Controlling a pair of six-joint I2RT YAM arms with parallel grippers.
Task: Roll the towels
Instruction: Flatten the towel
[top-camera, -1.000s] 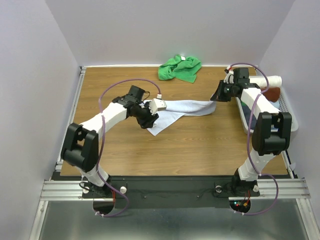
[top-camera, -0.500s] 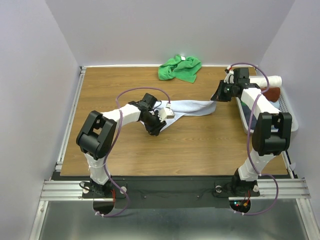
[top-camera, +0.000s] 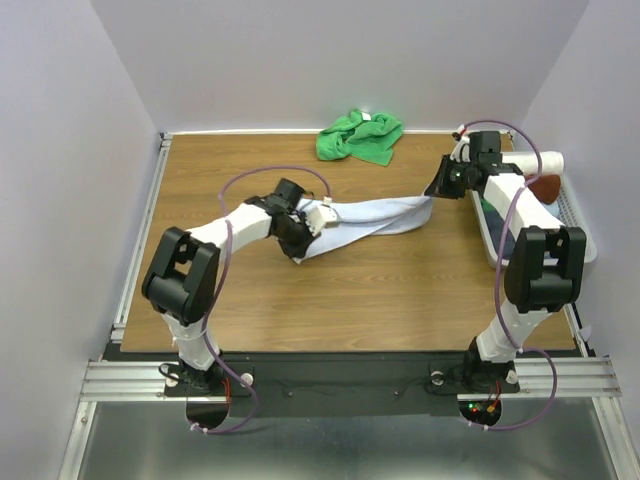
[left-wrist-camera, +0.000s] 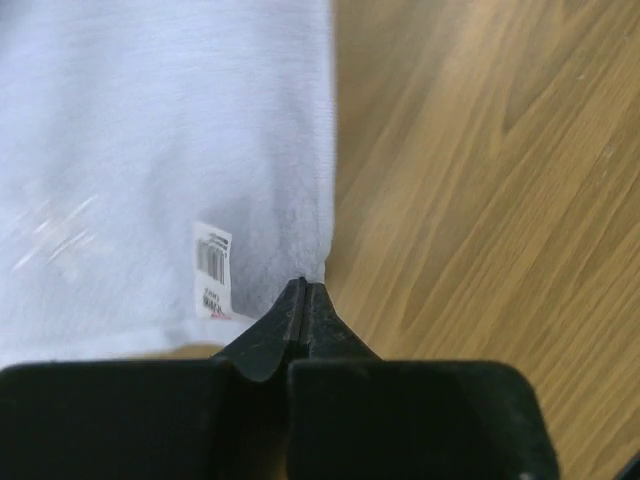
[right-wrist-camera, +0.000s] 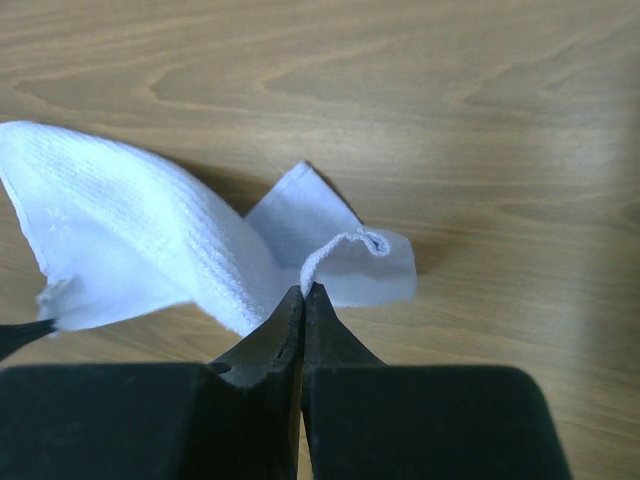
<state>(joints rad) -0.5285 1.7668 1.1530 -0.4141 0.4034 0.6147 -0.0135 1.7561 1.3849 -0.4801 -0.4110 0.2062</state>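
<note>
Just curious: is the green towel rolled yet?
Not rolled: the green towel lies in a crumpled heap.

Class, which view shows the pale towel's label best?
The left wrist view: the label sits close, its barcode visible. The top view shows most of the pale towel, but the label cannot be made out. The right wrist view shows only another corner.

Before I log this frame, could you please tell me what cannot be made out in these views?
- Top view: the pale bluish-white cloth towel has its left corner hidden under the left arm.
- Left wrist view: the print on the towel's small white label is too small to read.
- Left wrist view: the towel runs off the top and left edges.
- Top view: the grey tray has its contents mostly covered by the right arm.
</note>
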